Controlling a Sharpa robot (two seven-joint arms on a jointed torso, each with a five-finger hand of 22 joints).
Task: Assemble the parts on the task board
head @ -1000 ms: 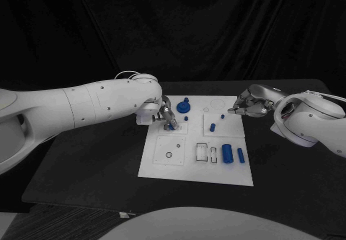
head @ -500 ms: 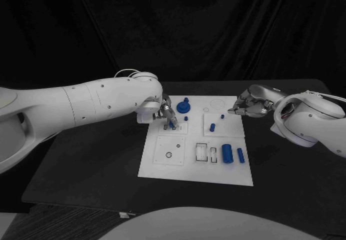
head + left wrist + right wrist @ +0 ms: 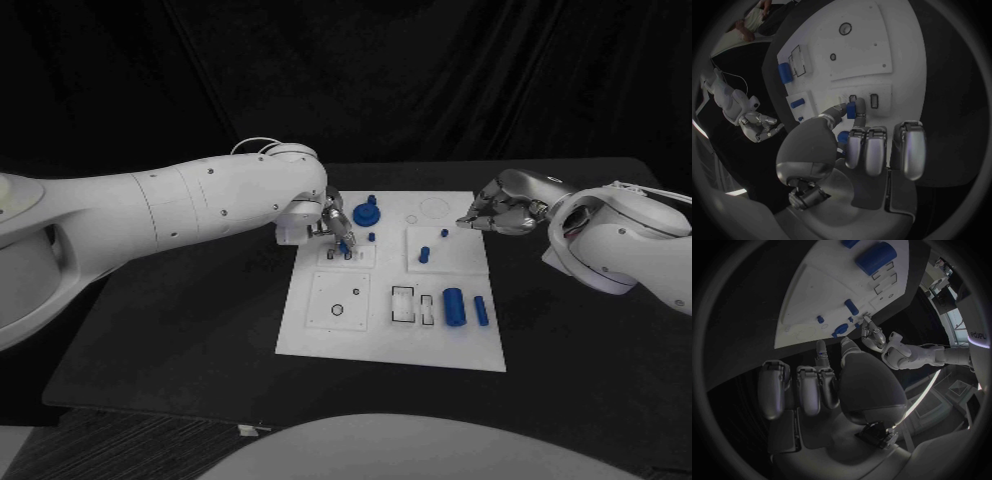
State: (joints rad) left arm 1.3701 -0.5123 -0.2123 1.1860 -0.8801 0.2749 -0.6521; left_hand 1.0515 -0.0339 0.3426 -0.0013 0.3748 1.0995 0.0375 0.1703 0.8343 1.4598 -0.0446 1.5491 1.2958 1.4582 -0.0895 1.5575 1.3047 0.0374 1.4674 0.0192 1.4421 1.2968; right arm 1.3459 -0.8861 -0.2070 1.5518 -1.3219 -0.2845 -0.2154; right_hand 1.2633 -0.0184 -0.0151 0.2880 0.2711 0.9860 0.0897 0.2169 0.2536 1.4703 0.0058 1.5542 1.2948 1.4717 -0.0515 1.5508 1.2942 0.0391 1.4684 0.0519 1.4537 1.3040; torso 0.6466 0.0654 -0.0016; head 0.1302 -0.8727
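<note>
White task board (image 3: 325,330) flat mid-table. Far end: round blue part w/ knob (image 3: 366,213), upright. Small blue peg (image 3: 426,255) stands right-centre. Near right: blue cylinder (image 3: 454,307) + slimmer blue bar (image 3: 480,311) lying side by side, just apart.

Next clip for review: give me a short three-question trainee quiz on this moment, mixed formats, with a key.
1. True or false: the left hand pinches a small blue part above the task board.
2. Multiple choice: where is the right hand?
A. Flat on the middle of the board
B. At the board's far right edge, fingers curled, holding nothing visible
C. Gripping the large blue cylinder
3. Fill in: the two blue cylinders lying side by side rest near the board's ____ edge.

Key: 1 true; 2 B; 3 right.
</note>
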